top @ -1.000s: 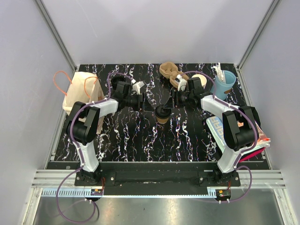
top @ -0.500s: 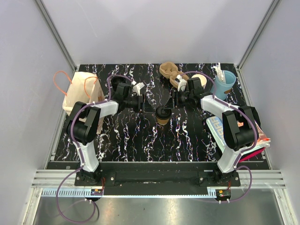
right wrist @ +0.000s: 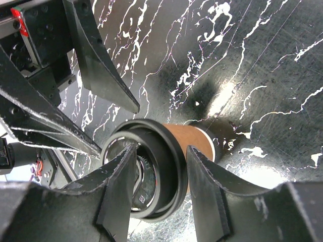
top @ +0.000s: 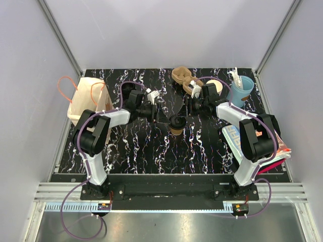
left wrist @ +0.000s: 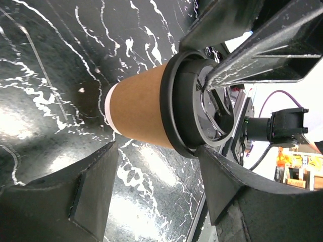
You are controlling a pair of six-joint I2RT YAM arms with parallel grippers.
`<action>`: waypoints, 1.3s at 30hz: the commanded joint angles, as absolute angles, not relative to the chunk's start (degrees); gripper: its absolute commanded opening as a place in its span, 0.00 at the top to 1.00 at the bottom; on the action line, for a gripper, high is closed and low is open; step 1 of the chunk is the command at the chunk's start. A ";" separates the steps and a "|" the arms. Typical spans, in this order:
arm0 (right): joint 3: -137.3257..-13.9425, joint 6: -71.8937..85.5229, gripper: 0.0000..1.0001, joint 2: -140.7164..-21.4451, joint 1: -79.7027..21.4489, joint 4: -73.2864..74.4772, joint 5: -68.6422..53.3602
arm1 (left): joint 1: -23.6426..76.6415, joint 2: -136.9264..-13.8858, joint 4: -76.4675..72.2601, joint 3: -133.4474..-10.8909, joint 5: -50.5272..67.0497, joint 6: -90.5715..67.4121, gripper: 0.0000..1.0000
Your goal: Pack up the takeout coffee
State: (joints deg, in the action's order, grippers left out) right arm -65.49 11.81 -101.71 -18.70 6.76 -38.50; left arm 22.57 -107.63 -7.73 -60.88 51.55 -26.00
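Black jaws of the left gripper (left wrist: 158, 146) stand wide. The takeout coffee (left wrist: 135, 108) sits just past their tips at its 9 o'clock side, nudged slightly to the right, probably lined up for a grasp on the paper wall. The right gripper (right wrist: 156, 157) reaches in from 2 o'clock, narrowly parted, one finger over the black lid (left wrist: 174, 108) and one outside its rim, seemingly steadying it. I cannot tell whether it pinches. The cup stands upright mid-table (top: 131, 151). The cream paper bag (top: 86, 98) sits at 10 o'clock, well apart.
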 commanded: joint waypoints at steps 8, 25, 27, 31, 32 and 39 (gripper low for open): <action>-65.92 10.99 0.51 -100.63 -19.25 6.42 -37.62 | 23.82 -106.44 -8.53 -60.21 52.65 -23.73 0.39; -63.72 9.84 0.54 -99.32 -19.42 6.68 -37.27 | 29.88 -108.80 8.60 -65.12 31.66 -13.72 0.53; -63.46 9.49 0.54 -98.97 -19.42 6.94 -37.00 | 30.41 -109.42 9.49 -66.00 29.10 -13.19 0.55; -63.11 8.79 0.54 -98.26 -19.42 7.56 -36.65 | 31.38 -111.26 13.08 -67.76 24.71 -11.87 0.59; -63.02 8.53 0.54 -97.83 -19.42 7.65 -36.65 | 31.46 -111.27 13.18 -68.02 24.87 -11.87 0.59; -63.98 8.09 0.54 -95.54 -19.42 8.35 -37.88 | 29.27 -107.41 11.34 -70.74 33.39 -12.66 0.47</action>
